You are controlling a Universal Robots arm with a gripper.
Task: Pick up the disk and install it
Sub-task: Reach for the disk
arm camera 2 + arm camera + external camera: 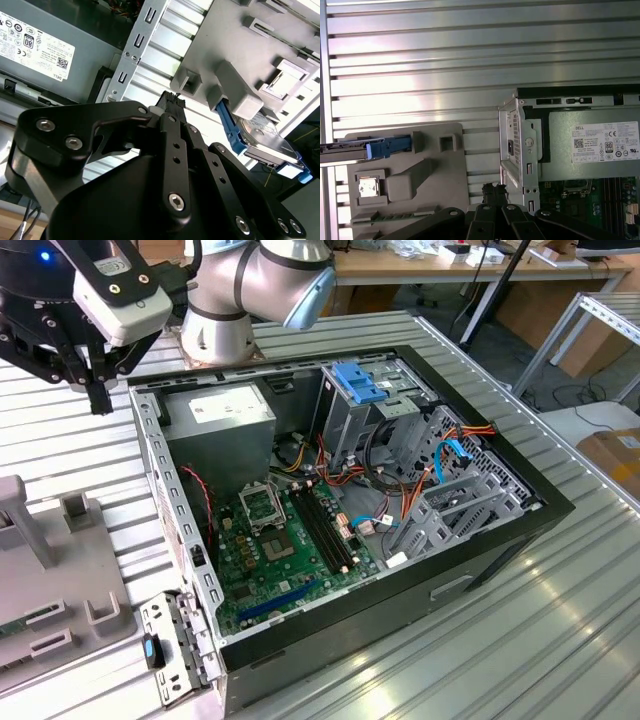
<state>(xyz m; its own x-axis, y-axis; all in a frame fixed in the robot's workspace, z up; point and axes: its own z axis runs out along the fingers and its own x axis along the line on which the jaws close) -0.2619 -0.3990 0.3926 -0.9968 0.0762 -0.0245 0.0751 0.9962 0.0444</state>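
Ribbed metal tabletop [520, 660], workshop benches behind: the arm's gripper [171, 100], fingertips drawn together on nothing, hangs above the strip of table between a grey holding fixture [445, 170] and the opened computer case [500, 550]. The disk [265, 140] stands on edge in a slot of that fixture, apart from the fingertips, with its blue carrier [387, 147] facing out. It is probably dense, rigid and easily hurt by knocks, with smooth metal faces. The plastic frame looks liable to flex, so a pinch across the flat faces near mid-length seems the safest hold.
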